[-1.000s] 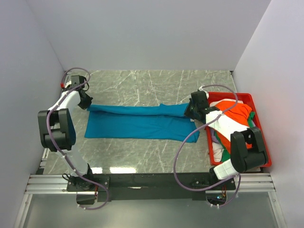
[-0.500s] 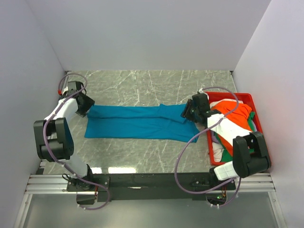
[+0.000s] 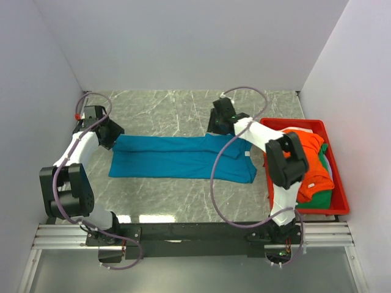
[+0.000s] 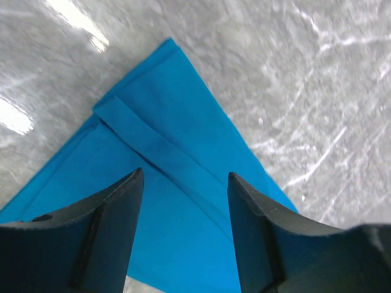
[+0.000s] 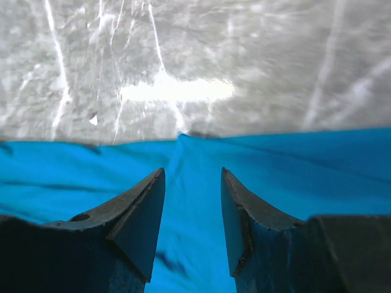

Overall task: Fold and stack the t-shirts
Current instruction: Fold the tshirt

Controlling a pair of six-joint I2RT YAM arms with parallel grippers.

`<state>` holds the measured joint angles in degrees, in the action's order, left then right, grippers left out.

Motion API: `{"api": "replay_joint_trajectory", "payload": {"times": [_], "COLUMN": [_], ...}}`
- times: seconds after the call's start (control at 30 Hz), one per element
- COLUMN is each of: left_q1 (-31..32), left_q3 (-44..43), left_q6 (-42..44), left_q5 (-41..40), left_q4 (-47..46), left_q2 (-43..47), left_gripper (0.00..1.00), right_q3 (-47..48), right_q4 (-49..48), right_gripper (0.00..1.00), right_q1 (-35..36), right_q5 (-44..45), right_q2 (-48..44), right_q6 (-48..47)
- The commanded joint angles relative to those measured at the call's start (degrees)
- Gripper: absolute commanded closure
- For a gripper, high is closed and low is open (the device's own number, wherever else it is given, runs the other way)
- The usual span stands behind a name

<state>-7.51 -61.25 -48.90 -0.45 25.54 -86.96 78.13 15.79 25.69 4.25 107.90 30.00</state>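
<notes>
One teal t-shirt point(image 3: 177, 157), maybe three shirts point(image 3: 311, 165), one bin point(image 3: 305, 121)

Robotics lab test cell, plain white enclosure walls point(image 3: 183, 43), grey marbled tabletop point(image 3: 177, 110), aluminium mounting rail point(image 3: 61, 237)

The teal-blue t-shirt point(image 3: 177, 159) was soft matt cloth, smooth but for a stitched hem and a few shallow creases. The table point(image 3: 177, 113) all round it was a grey veined stone-look slab, polished and throwing back bright glare. My left fingers point(image 4: 113, 207) and right fingers point(image 5: 143, 207), above the shirt, looked like dull black moulded plastic. Right of the shirt, the red bin point(image 3: 330, 209) was glossy hard plastic, holding matt orange cloth point(image 3: 311, 165) and green cloth point(image 3: 321, 196).
</notes>
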Motion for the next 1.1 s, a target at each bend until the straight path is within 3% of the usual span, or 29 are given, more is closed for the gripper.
{"api": "replay_joint_trajectory", "payload": {"times": [0.0, 0.23, 0.67, 0.77, 0.83, 1.07], "left_q1": [0.7, 1.6, 2.4, 2.7, 2.7, 2.8], "left_q3": [1.6, 3.1, 3.9, 4.4, 4.7, 5.3], "left_q6": [1.4, 1.4, 1.2, 1.3, 1.1, 0.9], "left_q5": [3.1, 4.1, 4.6, 4.7, 5.1, 5.1], "left_q4": [-1.7, -2.3, -3.2, -3.4, -3.6, -4.1], "left_q2": [3.4, 5.0, 4.9, 4.8, 4.7, 4.8], "left_gripper": [0.38, 0.38, 0.38, 0.39, 0.39, 0.39], "right_q3": [6.5, 13.3, 15.8, 15.7, 14.6, 11.3], "right_q4": [4.1, 5.9, 6.7, 6.6, 6.8, 5.9], "right_gripper": [0.52, 0.51, 0.52, 0.57, 0.73, 0.91], "right_q1": [1.7, 3.2, 4.3, 4.5, 4.7, 5.1], "right_q5": [5.4, 8.6, 9.5, 9.9, 10.7, 11.3], "right_q2": [3.7, 10.8, 15.0, 14.8, 13.8, 9.9], "right_q6": [-1.7, -2.4, -2.8, -2.3, -1.5, -0.7]}}
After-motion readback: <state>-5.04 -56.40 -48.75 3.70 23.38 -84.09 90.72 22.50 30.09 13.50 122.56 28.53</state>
